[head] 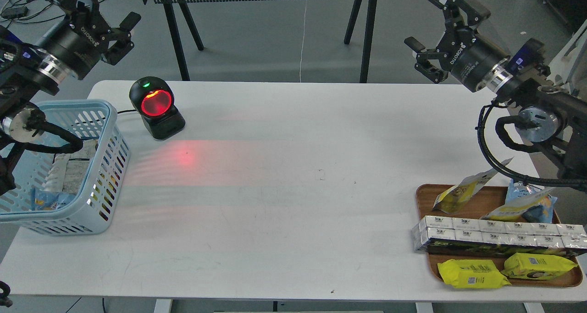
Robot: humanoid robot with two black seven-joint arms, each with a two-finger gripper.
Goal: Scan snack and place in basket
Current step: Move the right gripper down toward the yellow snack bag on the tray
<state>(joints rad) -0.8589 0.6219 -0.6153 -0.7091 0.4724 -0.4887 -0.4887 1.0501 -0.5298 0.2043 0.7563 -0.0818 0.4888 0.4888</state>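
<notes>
Head view. Both arms are raised clear of the white desk (284, 175). The left gripper (112, 31) hangs above and behind the light blue basket (107, 166) with its fingers spread wide and nothing between them; the right gripper (440, 38) hangs at the far right, well above the wooden tray (424, 198), its fingers likewise wide and empty. A barcode scanner (156, 107) stands just beside the basket's far corner, its window glowing red and casting a red patch on the desk. The snack pouch (454, 196), white at the top and yellow below, rests on the tray's far left edge, tilted, its long axis running diagonally from lower left to upper right with the white end pointing up and right, toward the right arm. Other packs share the tray: a blue-and-yellow bag (527, 203), a row of white cartons (495, 233), and two yellow pillow packs (472, 274). Several packets already lie in the basket, so some goods appear done; for this pouch, picking, scanning and placing all seem to remain.
</notes>
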